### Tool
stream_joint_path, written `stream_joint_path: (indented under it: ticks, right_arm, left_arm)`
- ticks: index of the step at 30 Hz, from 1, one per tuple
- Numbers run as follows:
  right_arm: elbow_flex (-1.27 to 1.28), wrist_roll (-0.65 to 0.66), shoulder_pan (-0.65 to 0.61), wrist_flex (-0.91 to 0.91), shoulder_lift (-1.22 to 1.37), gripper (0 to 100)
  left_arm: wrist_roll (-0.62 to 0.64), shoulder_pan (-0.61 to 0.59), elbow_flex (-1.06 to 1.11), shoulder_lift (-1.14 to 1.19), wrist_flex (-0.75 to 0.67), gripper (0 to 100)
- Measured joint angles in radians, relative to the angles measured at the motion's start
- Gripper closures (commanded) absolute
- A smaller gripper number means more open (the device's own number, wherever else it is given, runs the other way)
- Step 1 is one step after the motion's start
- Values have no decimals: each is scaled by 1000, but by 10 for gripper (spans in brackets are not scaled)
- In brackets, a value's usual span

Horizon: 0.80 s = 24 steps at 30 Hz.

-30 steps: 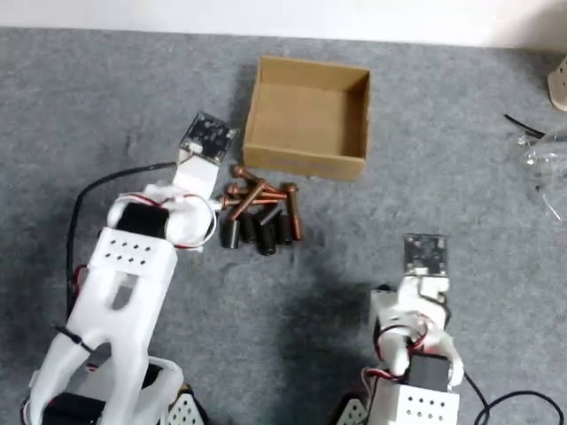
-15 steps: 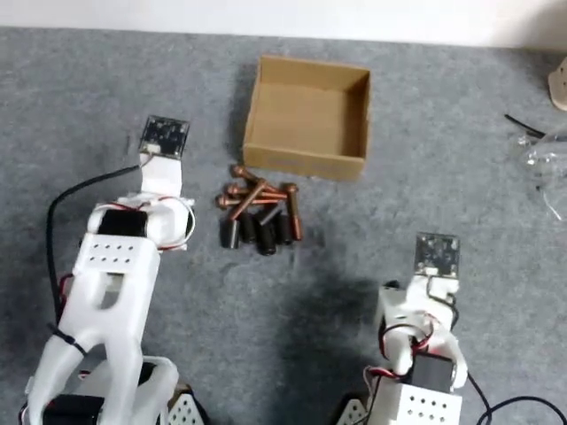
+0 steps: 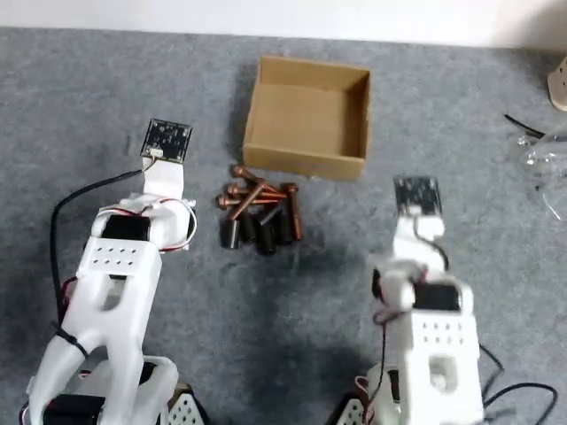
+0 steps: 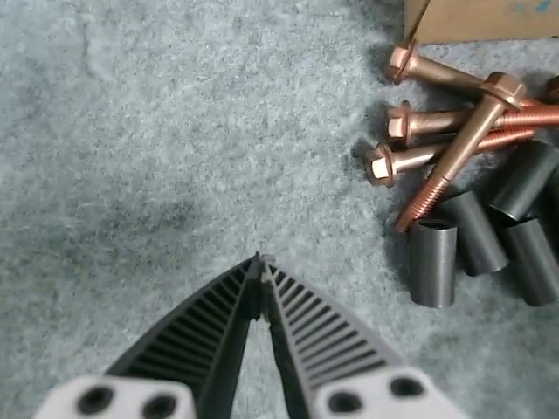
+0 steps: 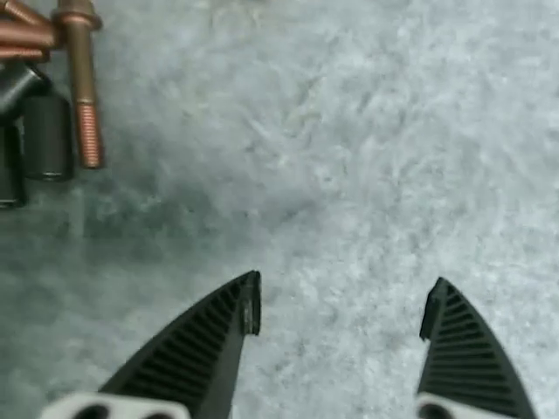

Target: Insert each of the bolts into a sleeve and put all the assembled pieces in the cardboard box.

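Note:
Several copper bolts (image 3: 257,195) lie in a loose pile in front of the cardboard box (image 3: 307,159), with several black sleeves (image 3: 257,232) just below them. The box looks empty inside. My left arm (image 3: 164,150) stands left of the pile. In its wrist view the left gripper (image 4: 260,264) is shut on nothing over bare carpet, with the bolts (image 4: 454,140) and sleeves (image 4: 476,244) off to one side. My right arm (image 3: 416,208) stands right of the pile. The right gripper (image 5: 342,305) is open over carpet, a bolt (image 5: 83,87) and a sleeve (image 5: 45,135) beyond it.
Everything rests on grey carpet (image 3: 443,115). A clear plastic piece with dark wires (image 3: 540,150) lies at the right edge, and a beige object (image 3: 558,84) sits above it. Open carpet stretches between the two arms.
My left arm swung left, away from the box corner and the bolts. My right arm stretched forward, up the table towards the level of the pile.

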Motion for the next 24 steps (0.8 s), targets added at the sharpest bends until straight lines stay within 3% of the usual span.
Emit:
stream_joint_path:
  ticks: [13, 20, 24]
  right_arm:
    - [-425, -123, -377, -51, 519, 721]
    - [-566, -133, -509, -100, 732, 721]
    - [-661, -227, -539, -100, 853, 721]
  left_arm:
    - [37, -80, 106, 0, -192, 993]
    - [63, -149, 106, 0, -212, 993]
    - [66, -147, 110, 0, -236, 993]
